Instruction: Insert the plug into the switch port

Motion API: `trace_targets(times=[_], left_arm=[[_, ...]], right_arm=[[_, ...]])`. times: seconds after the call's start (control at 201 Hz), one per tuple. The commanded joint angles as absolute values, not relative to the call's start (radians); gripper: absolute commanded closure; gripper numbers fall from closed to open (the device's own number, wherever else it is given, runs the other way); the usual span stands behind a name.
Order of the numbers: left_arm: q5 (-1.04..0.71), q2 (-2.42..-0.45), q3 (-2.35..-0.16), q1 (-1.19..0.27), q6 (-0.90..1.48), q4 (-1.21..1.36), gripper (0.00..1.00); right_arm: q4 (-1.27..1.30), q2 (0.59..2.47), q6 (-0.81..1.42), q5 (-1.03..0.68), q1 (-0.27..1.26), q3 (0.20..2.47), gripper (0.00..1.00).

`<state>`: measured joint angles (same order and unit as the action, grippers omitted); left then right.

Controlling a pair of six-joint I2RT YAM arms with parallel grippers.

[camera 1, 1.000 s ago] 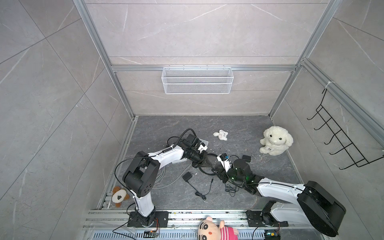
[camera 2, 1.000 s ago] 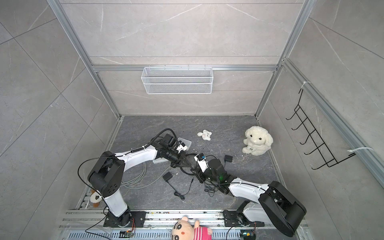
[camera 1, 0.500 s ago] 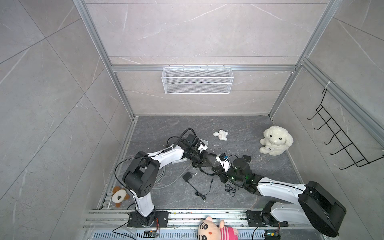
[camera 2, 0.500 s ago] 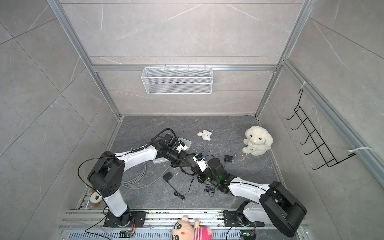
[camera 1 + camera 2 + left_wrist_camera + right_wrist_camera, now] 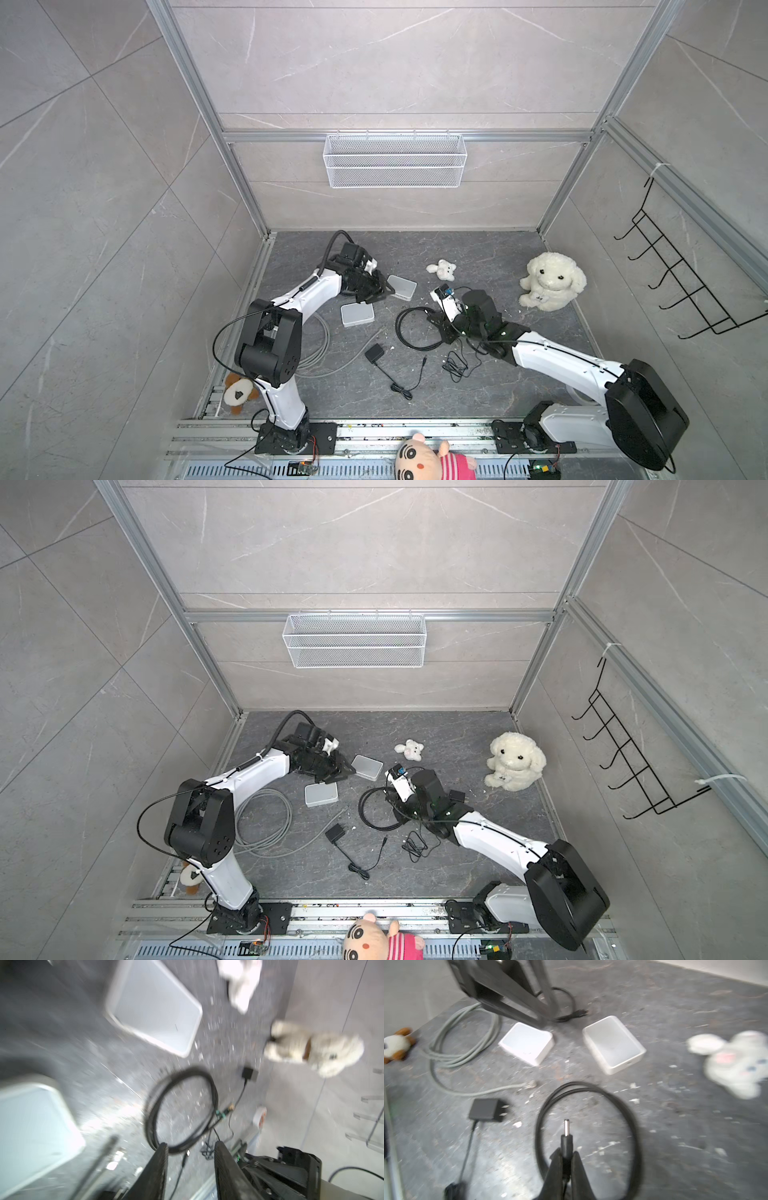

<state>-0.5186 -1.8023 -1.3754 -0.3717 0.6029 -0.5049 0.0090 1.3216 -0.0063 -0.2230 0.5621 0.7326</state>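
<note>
My right gripper (image 5: pixel 566 1154) is shut on a black barrel plug (image 5: pixel 566 1138), whose metal tip sticks out past the fingertips. In both top views it (image 5: pixel 437 327) (image 5: pixel 397 808) hovers low over a black cable coil (image 5: pixel 397 328). Two white switch boxes lie on the floor: the far one (image 5: pixel 402 287) (image 5: pixel 612 1043) shows a small port on its side, and the near one (image 5: pixel 356 314) (image 5: pixel 527 1042) lies beside it. My left gripper (image 5: pixel 191 1145) (image 5: pixel 382 291) is open and empty, right beside the far box.
A black power adapter (image 5: pixel 375 353) with thin lead, a grey cable bundle (image 5: pixel 320 349) and a tangle of thin black wire (image 5: pixel 457 365) lie on the floor. A white plush dog (image 5: pixel 550 282) and a small plush (image 5: pixel 442 269) sit further back.
My left gripper has opened from shut. My right gripper has closed on the plug. My left arm has moved away to the left, and my right arm has shifted only a little.
</note>
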Motion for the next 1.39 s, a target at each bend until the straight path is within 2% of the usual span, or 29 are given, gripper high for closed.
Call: trace_targets(times=[0.0,0.224,0.333,0.463,0.697,0.811,0.916,1.085,1.229,1.389], left_arm=[[-0.354,-1.913,-1.517,-0.376,0.479,-0.620,0.59],[-0.337,-2.095,-1.783,-0.369,0.428,-0.687,0.59],[-0.350,-2.134,-1.828,-0.361,0.432,-0.693,0.59],[-0.379,-2.161,-1.869,-0.341,0.457,-0.724,0.60],[-0.306,-2.192,-1.896,-0.337,0.483,-0.765,0.59],[-0.297,-2.202,-1.909,-0.336,0.507,-0.763,0.59],[-0.334,-2.261,-1.996,-0.328,0.485,-0.791,0.59],[-0.400,-2.388,-2.144,-0.326,0.418,-0.849,0.58],[-0.491,-2.399,-2.130,-0.327,0.375,-0.834,0.58],[-0.554,-2.431,-2.144,-0.325,0.271,-0.848,0.54]], right_arm=[[-0.229,1.372,-0.071,-0.234,0.476,0.862,0.90],[-0.439,1.471,-0.143,-0.165,0.319,1.074,0.90],[-0.465,1.519,-0.144,-0.090,0.219,1.163,0.90],[-0.424,1.529,-0.137,-0.092,0.122,1.232,0.89],[-0.391,1.636,-0.205,-0.117,0.104,1.329,0.89],[-0.316,1.669,-0.233,0.026,0.102,1.331,0.89],[-0.353,1.744,-0.223,0.143,0.085,1.461,0.89],[-0.360,1.776,-0.339,0.055,0.119,1.468,0.89],[-0.378,1.775,-0.466,-0.099,0.204,1.409,0.88],[-0.465,1.906,-0.534,-0.262,0.290,1.487,0.88]])
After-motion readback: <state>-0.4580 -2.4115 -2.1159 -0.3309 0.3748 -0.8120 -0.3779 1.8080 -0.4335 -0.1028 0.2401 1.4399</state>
